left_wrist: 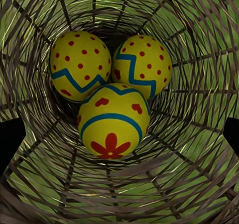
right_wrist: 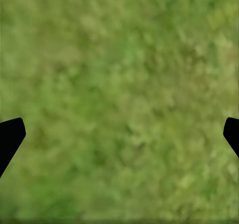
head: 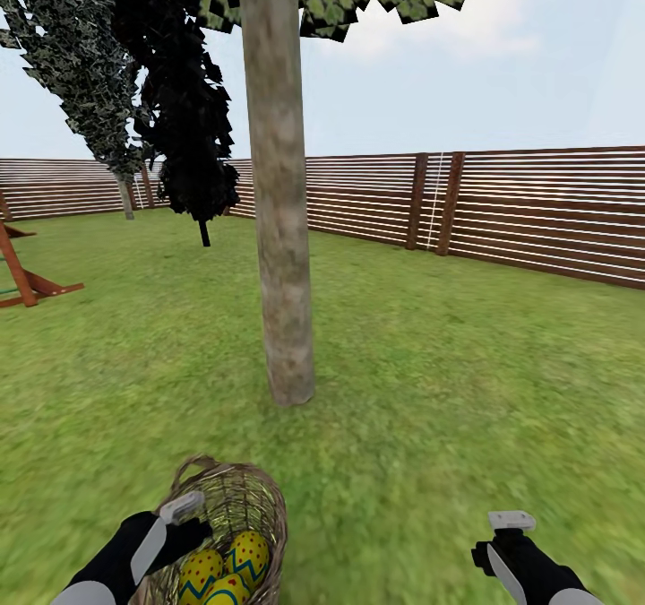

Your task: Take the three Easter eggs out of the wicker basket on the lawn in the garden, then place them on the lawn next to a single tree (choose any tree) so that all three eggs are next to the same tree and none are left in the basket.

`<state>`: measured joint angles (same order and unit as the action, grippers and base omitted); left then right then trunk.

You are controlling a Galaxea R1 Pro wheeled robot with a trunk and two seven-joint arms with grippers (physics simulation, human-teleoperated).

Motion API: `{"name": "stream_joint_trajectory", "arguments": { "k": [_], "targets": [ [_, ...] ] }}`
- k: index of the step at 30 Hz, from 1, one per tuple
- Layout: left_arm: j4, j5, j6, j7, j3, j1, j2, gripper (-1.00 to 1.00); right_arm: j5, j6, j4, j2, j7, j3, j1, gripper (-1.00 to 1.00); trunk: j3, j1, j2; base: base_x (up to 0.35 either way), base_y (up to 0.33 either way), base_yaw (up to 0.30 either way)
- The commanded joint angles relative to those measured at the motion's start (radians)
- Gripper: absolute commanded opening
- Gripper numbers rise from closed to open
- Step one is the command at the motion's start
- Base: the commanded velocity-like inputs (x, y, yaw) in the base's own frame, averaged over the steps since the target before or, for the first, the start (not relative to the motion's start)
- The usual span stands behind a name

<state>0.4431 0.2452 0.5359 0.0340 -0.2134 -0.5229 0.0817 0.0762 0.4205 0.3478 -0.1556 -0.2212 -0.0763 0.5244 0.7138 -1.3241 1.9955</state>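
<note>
The wicker basket point(head: 269, 506) sits on the lawn point(head: 448, 390) at the near left, a short way in front of the tree point(head: 279, 229) with the pale trunk. Three yellow Easter eggs lie in it: one point(left_wrist: 79, 64) and another point(left_wrist: 143, 64) with blue zigzags and red dots, and a third point(left_wrist: 113, 122) with a red flower, on top towards the opening. My left gripper point(head: 179, 520) is at the basket's mouth, open and pointing in at the eggs without touching them. My right gripper point(head: 506, 538) hangs open over bare grass point(right_wrist: 119, 84) to the right.
A brown slat fence point(head: 537, 211) rings the garden. A black-leaved tree point(head: 188, 121) and a grey-green mottled tree point(head: 81, 76) stand at the back left. Part of a wooden playset point(head: 22, 273) shows at the left edge. Open grass lies around the trunk.
</note>
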Motion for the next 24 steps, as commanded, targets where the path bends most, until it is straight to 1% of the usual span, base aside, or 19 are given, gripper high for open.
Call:
{"name": "stream_joint_trajectory", "arguments": {
  "k": [1, 4, 20, 24],
  "targets": [
    [0.001, 0.009, 0.006, 0.004, -0.003, -0.001, 0.0, 1.0, 0.008, 0.006, 0.002, -0.001, -0.006, -0.008, 0.0, 1.0, 0.001, 0.0, 0.0, 0.0, 0.0, 0.0],
    [0.001, 0.009, 0.006, 0.003, -0.003, 0.0, 0.0, 1.0, 0.008, 0.006, 0.002, -0.001, -0.006, -0.008, 0.0, 1.0, 0.001, 0.0, 0.0, 0.0, 0.0, 0.0],
    [0.0, 0.009, 0.006, 0.009, 0.002, 0.0, -0.003, 1.0, 0.008, 0.006, 0.002, -0.001, -0.006, -0.008, 0.0, 1.0, -0.049, 0.061, -0.112, 0.0, 0.0, 0.0],
    [0.001, 0.009, 0.004, 0.005, 0.002, 0.0, -0.003, 1.0, 0.008, 0.006, 0.002, -0.001, -0.006, -0.008, 0.0, 1.0, -0.049, 0.061, -0.112, 0.0, 0.0, 0.0]
  ]
}}
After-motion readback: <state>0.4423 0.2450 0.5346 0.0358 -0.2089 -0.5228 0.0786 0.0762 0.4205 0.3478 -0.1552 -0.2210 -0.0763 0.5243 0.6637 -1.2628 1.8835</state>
